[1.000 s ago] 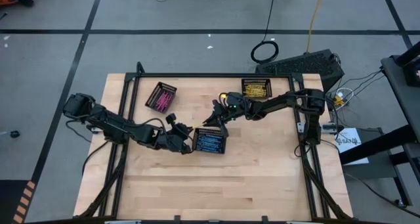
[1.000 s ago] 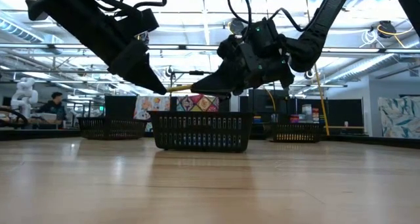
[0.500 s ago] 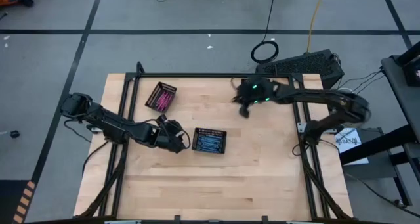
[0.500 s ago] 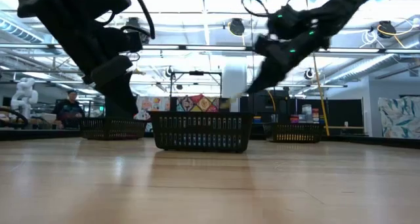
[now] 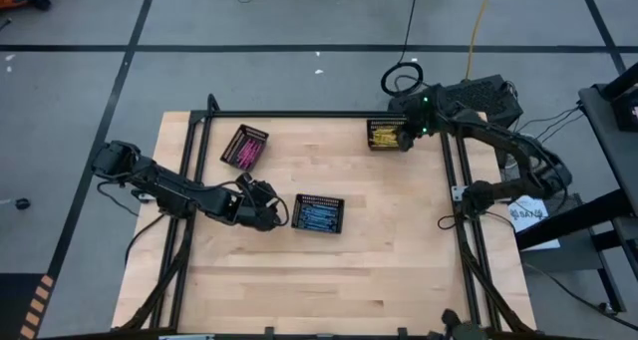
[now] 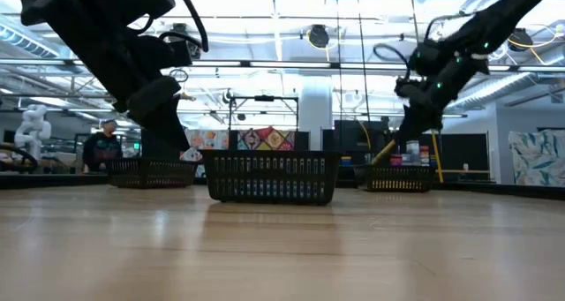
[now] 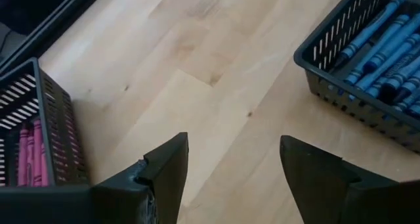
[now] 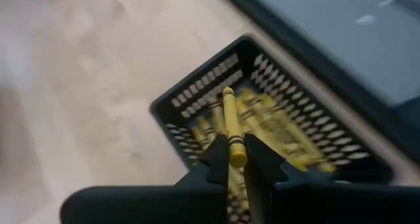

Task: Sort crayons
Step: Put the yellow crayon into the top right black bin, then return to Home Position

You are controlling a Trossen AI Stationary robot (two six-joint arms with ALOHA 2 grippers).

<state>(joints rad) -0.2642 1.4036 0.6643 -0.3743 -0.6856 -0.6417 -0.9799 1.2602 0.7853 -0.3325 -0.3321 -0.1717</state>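
Observation:
Three black mesh trays stand on the wooden table. One holds pink crayons (image 5: pixel 245 147), one blue crayons (image 5: pixel 319 213), and one yellow crayons (image 5: pixel 387 135). My right gripper (image 8: pixel 235 159) is over the yellow tray (image 8: pixel 197 99) at the far right, shut on a yellow crayon (image 8: pixel 230 119). My left gripper (image 7: pixel 233 165) stands open over bare wood, with nothing between its fingers. It is between the pink tray (image 7: pixel 46 119) and the blue tray (image 7: pixel 341 66). My right gripper pinches one end of the yellow crayon (image 8: pixel 235 152) between its two fingertips. The fingers slant down from above, and the crayon lies along them. Its free end (image 8: pixel 227 92) sticks out ahead of the tips, clear above the yellow tray.
A black frame rail (image 5: pixel 299 114) runs along the table's far edge, with side rails on the left and right. A dark box (image 5: pixel 469 93) and cables lie on the floor beyond the far right corner. Open wood fills the near half of the table (image 5: pixel 329 280).
My right gripper has swung from above the blue tray up and toward the far right edge, carrying the yellow crayon over the yellow tray. My left gripper has let go of that crayon, opened, tipped down and drawn back a little from the blue tray.

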